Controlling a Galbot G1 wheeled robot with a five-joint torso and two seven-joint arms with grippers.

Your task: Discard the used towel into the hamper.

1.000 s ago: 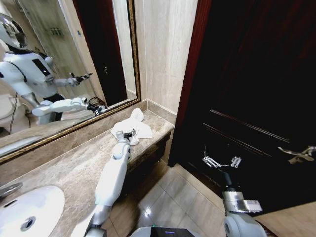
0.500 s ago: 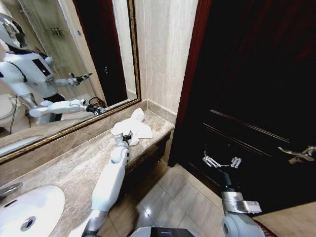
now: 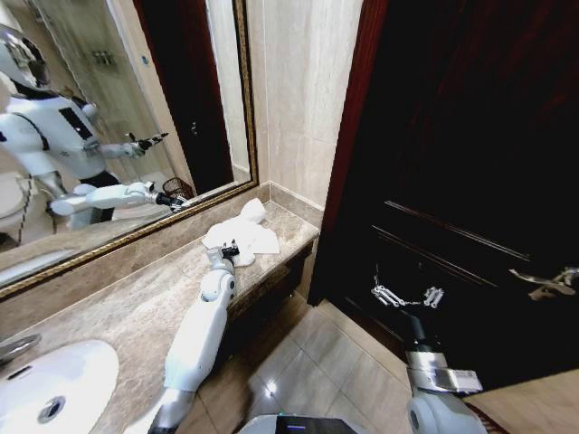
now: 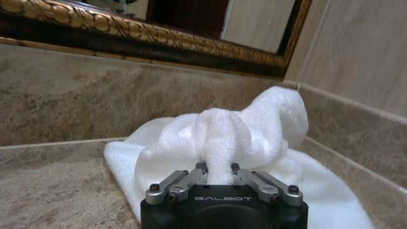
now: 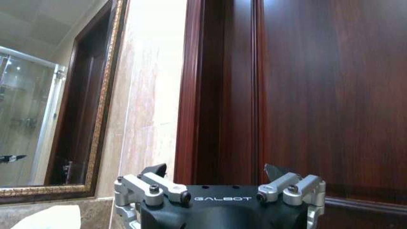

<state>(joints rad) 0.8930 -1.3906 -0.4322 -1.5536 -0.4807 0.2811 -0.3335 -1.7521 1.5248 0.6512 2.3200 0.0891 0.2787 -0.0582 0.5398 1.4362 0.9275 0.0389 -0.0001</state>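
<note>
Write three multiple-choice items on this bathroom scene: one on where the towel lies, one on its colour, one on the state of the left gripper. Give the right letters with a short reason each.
1. Where does the towel lie?
A. in the sink
B. on the counter near the corner by the mirror
C. on the floor

2. What colour is the towel?
A. white
B. dark red
C. blue

3. What is the state of the left gripper?
A. open above the towel
B. shut on nothing
C. shut on a fold of the towel

Answers: 1 B, the head view shows it on the marble top at the far end; 2 A, it is white in both views; 3 C, the left wrist view shows a ridge of cloth pinched between the fingers.

The right gripper is open by the dark door.
</note>
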